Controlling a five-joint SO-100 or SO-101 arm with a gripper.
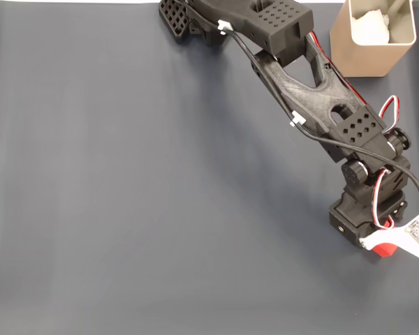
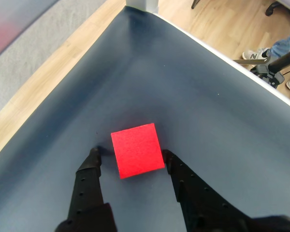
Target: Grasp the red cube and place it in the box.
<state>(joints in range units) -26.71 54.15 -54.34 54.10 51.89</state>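
The jaws point(image 2: 130, 153) are spread wide, one fingertip either side of the cube point(image 2: 137, 150), which lies flat on the dark bench point(image 2: 193, 106) between them. The left fingertip stands just clear of it; the right looks to be at or almost at its edge. The cube sits slightly turned against the line of the jaws.

It looks small, light and rigid, with flat matte faces, so it should neither crush nor slip much. The best hold is on the two opposite side faces, low and centred; because of the turn, closing will likely square it up first.

In the fixed view the box point(image 1: 359, 52) stands right beside the arm, a white wad point(image 1: 371, 26) inside.
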